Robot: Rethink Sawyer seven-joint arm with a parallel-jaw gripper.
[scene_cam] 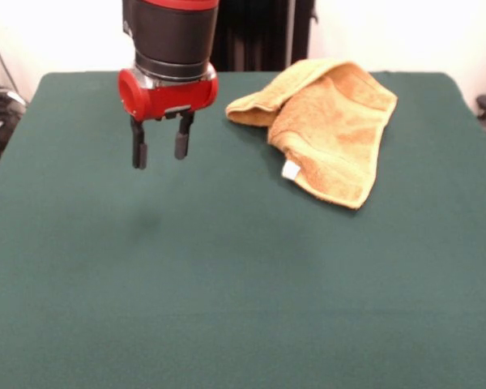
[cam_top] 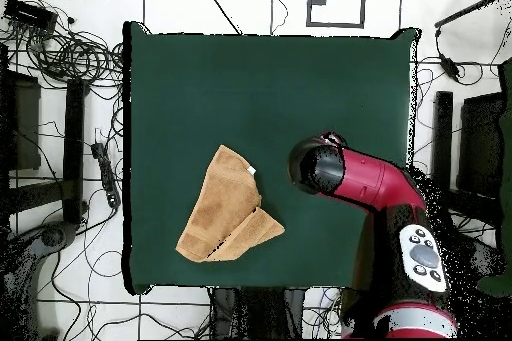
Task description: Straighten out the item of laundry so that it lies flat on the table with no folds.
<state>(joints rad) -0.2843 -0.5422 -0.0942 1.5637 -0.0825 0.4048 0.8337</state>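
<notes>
Red-collared at its wrist, the black two-fingered gripper (scene_cam: 159, 143) hangs with its fingers spread apart and nothing between them, above bare cloth and well apart from the towel. From above it cannot be made out at all: the thick red and black arm (cam_top: 350, 177) covers it, and the round dark end and a red length of the arm show over the table. In the front view that arm is cut off by the picture's top edge.

Largest of the things here is the big rectangular table covered in plain dark green felt-like cloth (scene_cam: 227, 284), whose near edge runs out of the front view's bottom.

On it lies the small orange-yellow terry hand towel (scene_cam: 332, 130), crumpled and doubled over itself rather than flat. It sits toward the table's far edge in the front view, to the right of the gripper as that camera sees it. One flap is folded over the rest, with a rolled ridge along the side facing the gripper (what lies beneath the fold is hidden). In the overhead view the towel (cam_top: 225, 212) reads as a rough wedge with two overlapping layers.

A little white tag (scene_cam: 291, 169) sticks out at the towel's lower edge, touching the green cloth.
</notes>
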